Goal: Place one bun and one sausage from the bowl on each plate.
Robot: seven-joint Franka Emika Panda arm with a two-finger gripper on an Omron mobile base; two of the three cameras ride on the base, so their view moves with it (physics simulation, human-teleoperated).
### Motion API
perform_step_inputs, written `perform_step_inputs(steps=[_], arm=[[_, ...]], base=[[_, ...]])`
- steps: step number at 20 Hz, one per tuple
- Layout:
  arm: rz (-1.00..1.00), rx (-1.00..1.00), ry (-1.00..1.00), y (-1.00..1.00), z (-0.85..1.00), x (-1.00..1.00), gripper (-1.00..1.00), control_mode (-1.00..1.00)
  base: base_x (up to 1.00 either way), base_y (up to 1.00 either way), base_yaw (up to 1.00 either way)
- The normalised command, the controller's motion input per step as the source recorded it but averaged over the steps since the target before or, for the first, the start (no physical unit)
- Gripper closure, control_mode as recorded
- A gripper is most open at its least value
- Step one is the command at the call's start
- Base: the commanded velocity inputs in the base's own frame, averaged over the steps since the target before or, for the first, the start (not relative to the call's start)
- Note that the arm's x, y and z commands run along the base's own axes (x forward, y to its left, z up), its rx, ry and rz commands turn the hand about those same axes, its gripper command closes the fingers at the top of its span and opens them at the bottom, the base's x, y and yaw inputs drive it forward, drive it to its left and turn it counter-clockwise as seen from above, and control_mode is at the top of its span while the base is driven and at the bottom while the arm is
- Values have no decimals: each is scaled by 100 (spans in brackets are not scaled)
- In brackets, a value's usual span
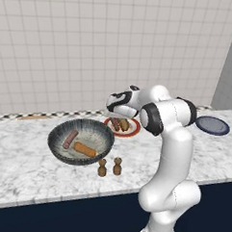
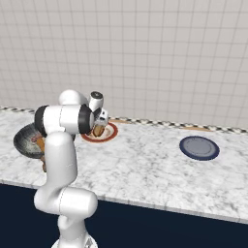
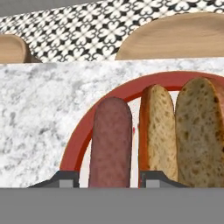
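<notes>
Gripper low over the red-rimmed plate. Jaws parted, a tip on each side of the sausage, which lies flat on the plate between them; cannot tell if they touch it. Bun just beside one jaw, outside the gap, on the same plate. Bowl well off, holding a second sausage and bun. Blue plate far off.

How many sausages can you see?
2. One sausage lies in the bowl, beside a bun. The other sausage lies on the red-rimmed plate, between the hand's fingertips. The arm might hide more.
</notes>
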Motion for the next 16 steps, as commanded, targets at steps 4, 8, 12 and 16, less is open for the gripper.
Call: perform_step_inputs(steps=[4,8,12,16], arm=[[0,0,0,0,-1,-1,-100,-100],[0,0,0,-11,23,-19,-100,-100],[0,0,2,4,51,-68,-100,-100],[0,-1,0,6,45,-100,-100,-100]], base=[[0,0,0],[0,0,0],[0,0,0],[0,0,0]])
